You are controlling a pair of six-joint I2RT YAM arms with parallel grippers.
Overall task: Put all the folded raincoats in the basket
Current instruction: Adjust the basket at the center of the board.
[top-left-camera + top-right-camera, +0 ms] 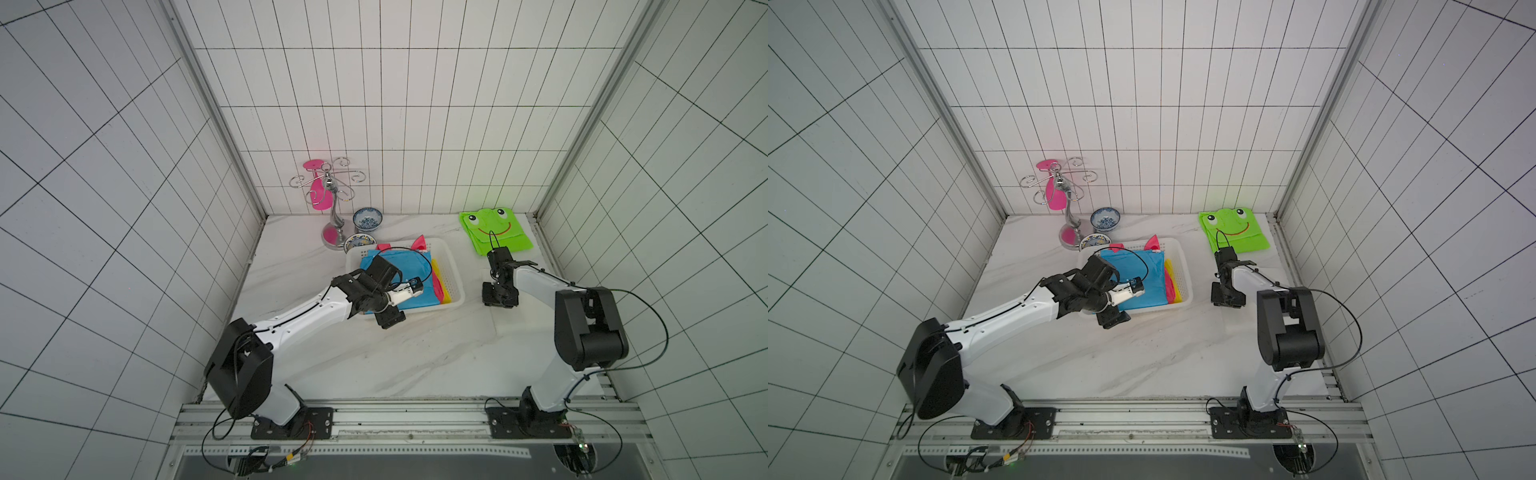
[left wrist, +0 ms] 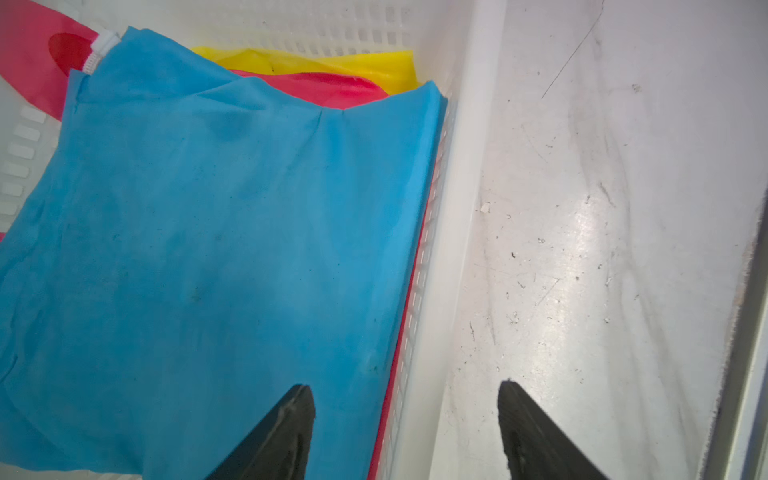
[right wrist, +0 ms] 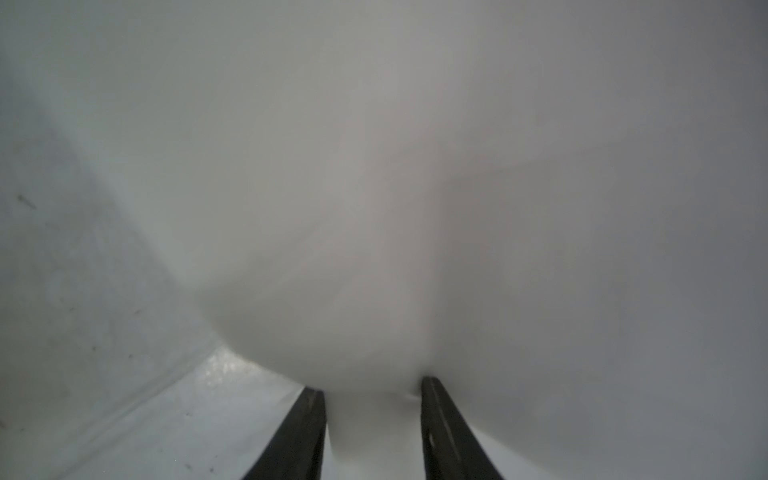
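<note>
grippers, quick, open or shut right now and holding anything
Left gripper: open, holding nothing, jaws astride the basket rim.
Right gripper: part open, cannot tell whether it is holding anything; pale blurred material sits between its jaws.

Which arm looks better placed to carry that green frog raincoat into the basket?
Right, probably. The right claw is down by the table in front of the green frog raincoat, to the right of the basket. The left claw stands open astride the basket's rim, on the far side from the raincoat.
</note>
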